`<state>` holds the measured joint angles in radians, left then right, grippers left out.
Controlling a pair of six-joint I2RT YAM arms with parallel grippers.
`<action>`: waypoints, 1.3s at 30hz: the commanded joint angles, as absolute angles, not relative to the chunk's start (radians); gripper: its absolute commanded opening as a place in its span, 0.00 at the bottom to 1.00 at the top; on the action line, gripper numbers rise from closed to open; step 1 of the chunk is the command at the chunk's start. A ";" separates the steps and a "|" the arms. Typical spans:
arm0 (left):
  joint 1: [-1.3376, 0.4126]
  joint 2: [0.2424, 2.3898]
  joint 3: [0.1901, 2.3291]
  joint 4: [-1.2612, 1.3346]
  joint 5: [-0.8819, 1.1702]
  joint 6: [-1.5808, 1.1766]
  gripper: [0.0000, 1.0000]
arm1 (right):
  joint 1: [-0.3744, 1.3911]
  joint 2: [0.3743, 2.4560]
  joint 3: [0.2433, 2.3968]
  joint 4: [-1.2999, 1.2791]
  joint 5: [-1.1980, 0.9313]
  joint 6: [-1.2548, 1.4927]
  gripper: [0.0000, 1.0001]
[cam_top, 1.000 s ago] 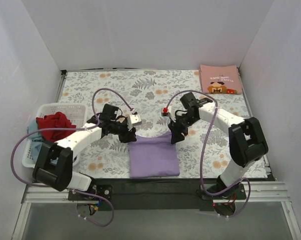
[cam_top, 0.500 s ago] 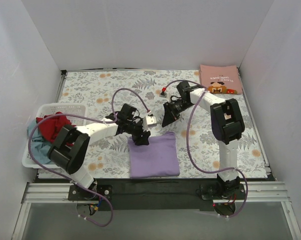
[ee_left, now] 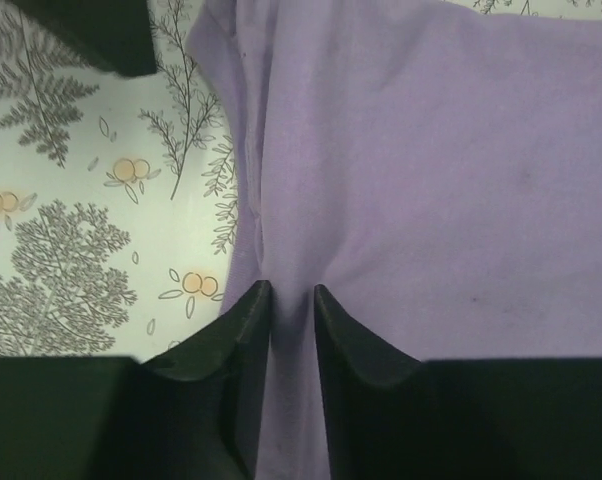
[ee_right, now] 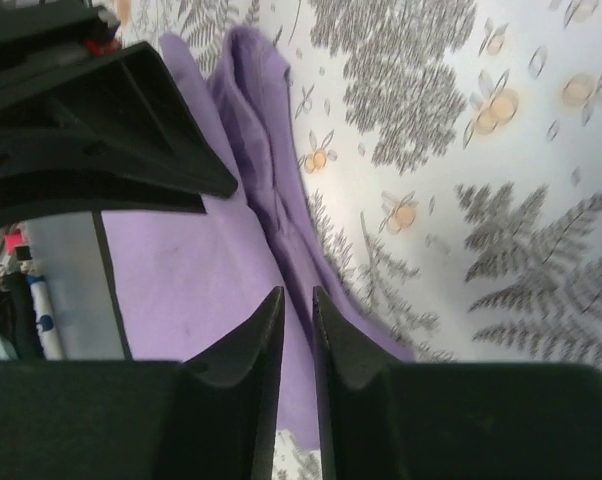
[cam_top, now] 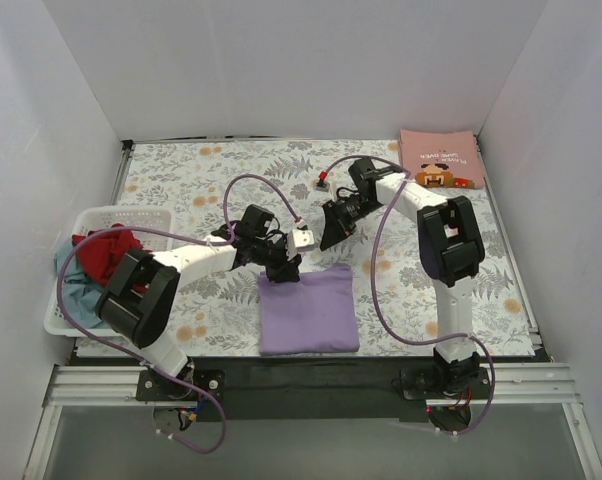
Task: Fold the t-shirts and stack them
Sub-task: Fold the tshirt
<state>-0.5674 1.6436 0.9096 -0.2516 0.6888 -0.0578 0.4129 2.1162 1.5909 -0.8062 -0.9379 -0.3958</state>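
The lavender t-shirt (cam_top: 308, 312) lies folded into a rectangle on the floral cloth, near the front middle. My left gripper (cam_top: 284, 270) sits at its far edge, left of the middle, and is slightly open over the fabric (ee_left: 292, 290); creases run out from the jaws over the shirt (ee_left: 431, 180). My right gripper (cam_top: 329, 238) hangs above the cloth just beyond the shirt's far edge, jaws almost together and empty (ee_right: 298, 292); the shirt (ee_right: 181, 290) shows below it. The salmon-pink t-shirt (cam_top: 441, 158) lies folded at the back right corner.
A white basket (cam_top: 131, 212) at the left edge holds a red t-shirt (cam_top: 106, 250) and a grey-blue one (cam_top: 76, 285). The floral table cloth (cam_top: 221, 170) covers the table. White walls close in the left, back and right.
My right gripper has let go of the shirt's far right corner and moved back. My left gripper has shifted right along the shirt's far edge.
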 commanded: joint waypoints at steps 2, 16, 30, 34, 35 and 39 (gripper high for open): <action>-0.580 1.597 0.896 -0.229 0.709 -0.025 0.29 | 0.442 2.195 1.693 -0.807 -0.977 -0.426 0.20; -0.618 1.646 0.917 -0.203 0.707 -0.009 0.03 | 0.537 2.273 1.649 -0.813 -0.980 -0.529 0.06; -0.632 1.543 0.842 -0.048 0.600 0.078 0.00 | 0.545 2.339 1.620 -0.851 -0.973 -0.595 0.01; -0.627 1.578 0.810 0.038 0.557 0.080 0.00 | 0.526 2.336 1.657 -0.861 -0.959 -0.592 0.01; -0.627 1.585 0.805 0.050 0.549 0.083 0.00 | 0.517 2.336 1.663 -0.864 -0.945 -0.591 0.01; -0.626 1.620 0.804 0.063 0.514 0.094 0.00 | 0.502 2.332 1.716 -0.882 -0.867 -0.592 0.07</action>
<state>-0.6346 1.6173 0.8066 0.0010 0.5640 0.0666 0.5224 2.3135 1.6577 -0.8608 -0.9703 -0.5575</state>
